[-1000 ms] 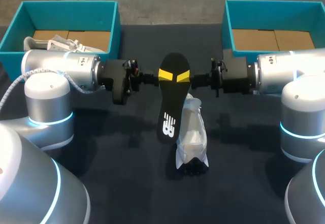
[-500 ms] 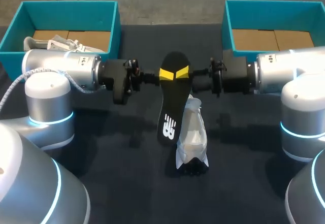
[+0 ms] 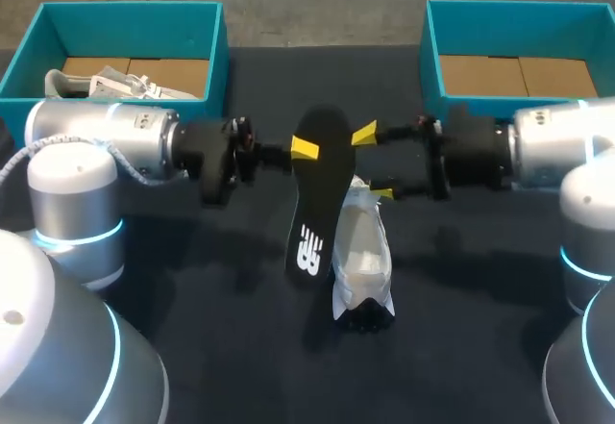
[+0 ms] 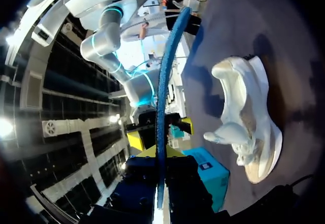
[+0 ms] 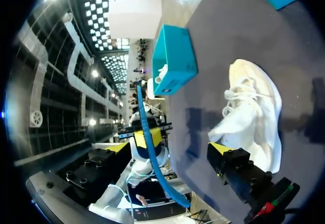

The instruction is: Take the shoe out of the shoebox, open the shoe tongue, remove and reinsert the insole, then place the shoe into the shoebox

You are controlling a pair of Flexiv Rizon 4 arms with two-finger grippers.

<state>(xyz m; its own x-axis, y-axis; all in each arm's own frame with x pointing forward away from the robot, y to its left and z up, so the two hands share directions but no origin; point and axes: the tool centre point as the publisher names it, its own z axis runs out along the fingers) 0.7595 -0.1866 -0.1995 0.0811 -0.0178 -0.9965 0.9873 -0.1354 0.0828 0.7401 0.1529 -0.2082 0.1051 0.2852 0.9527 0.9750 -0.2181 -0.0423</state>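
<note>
There are two arms, two pincers, one insole, two shoes and two boxes.

The left pincer (image 3: 306,149) is clamped on the black insole (image 3: 315,203) near one end. One yellow tip lies on the insole's upper face and the other is hidden beneath it. From that grip the insole hangs clear of the table (image 3: 211,280), its free length slanting away from the pincer and down beside the shoe (image 3: 363,261).

The right pincer (image 3: 374,162) faces the left one from across the insole, its fingers spread wide and holding nothing. One tip is just beside the insole's edge, the other just above the shoe. I cannot tell whether either one touches.

The white shoe lies on the table below the right pincer, alongside the insole.

Both arms are stretched level over the table, wrists pointing at each other: the left arm (image 3: 106,136) and the right arm (image 3: 567,140).

Behind the left arm stands the left box (image 3: 58,20) with a second shoe (image 3: 91,83) in it. Behind the right arm stands the right box (image 3: 500,15).
</note>
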